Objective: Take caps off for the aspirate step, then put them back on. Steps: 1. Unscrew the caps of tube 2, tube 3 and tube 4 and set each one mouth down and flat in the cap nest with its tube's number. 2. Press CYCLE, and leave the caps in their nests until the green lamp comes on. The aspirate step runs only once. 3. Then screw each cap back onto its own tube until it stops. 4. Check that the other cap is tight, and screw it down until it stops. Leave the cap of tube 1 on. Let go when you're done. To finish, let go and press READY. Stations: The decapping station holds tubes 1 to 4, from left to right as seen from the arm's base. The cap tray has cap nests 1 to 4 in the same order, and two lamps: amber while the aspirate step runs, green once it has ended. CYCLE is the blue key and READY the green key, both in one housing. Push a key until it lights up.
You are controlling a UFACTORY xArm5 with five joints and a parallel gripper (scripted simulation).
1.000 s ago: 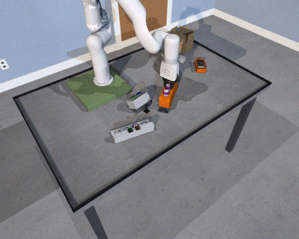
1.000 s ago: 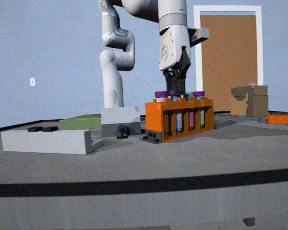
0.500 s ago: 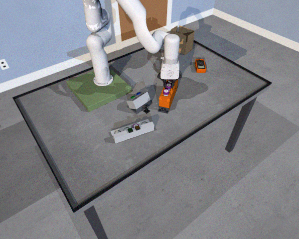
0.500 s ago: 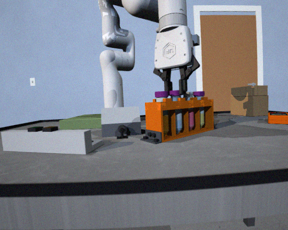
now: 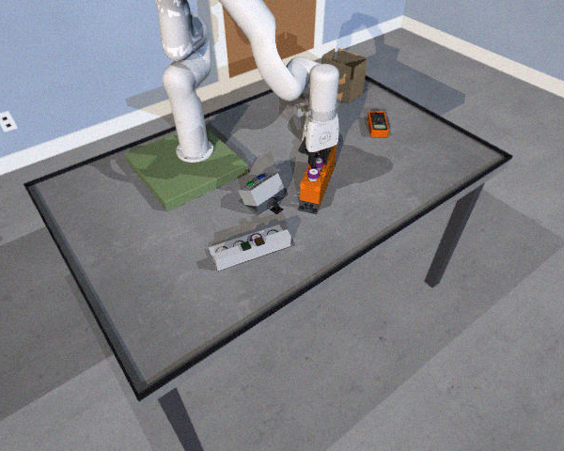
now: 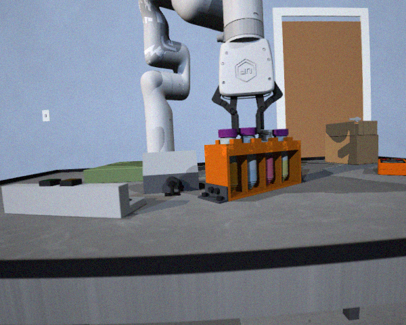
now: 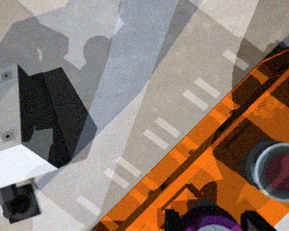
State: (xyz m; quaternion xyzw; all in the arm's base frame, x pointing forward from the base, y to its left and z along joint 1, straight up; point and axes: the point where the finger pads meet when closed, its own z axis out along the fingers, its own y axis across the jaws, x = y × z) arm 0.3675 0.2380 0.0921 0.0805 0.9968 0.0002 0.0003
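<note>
The orange decapping station [image 6: 252, 168] holds four tubes. My gripper [image 6: 247, 130] stands straight above it and is shut on the purple cap of tube 3 [image 6: 247, 131], which sits on its tube. That cap also shows at the bottom edge of the wrist view [image 7: 209, 222]. Tube 2 [image 6: 266, 134] beside it is open, with its mouth showing in the wrist view [image 7: 279, 170]. Tube 4 [image 6: 227, 133] and tube 1 [image 6: 280, 132] carry purple caps. The white cap tray [image 5: 250, 248] holds one purple cap [image 5: 250, 237] in a nest. Its two lamps [image 5: 251, 243] are dark.
The grey key housing [image 5: 261, 190] with the green key [image 5: 249, 183] and blue key [image 5: 260, 178] stands just left of the station. A cardboard box [image 5: 345, 72] and an orange meter [image 5: 378, 123] lie behind it. The arm's base stands on a green pad [image 5: 185, 167].
</note>
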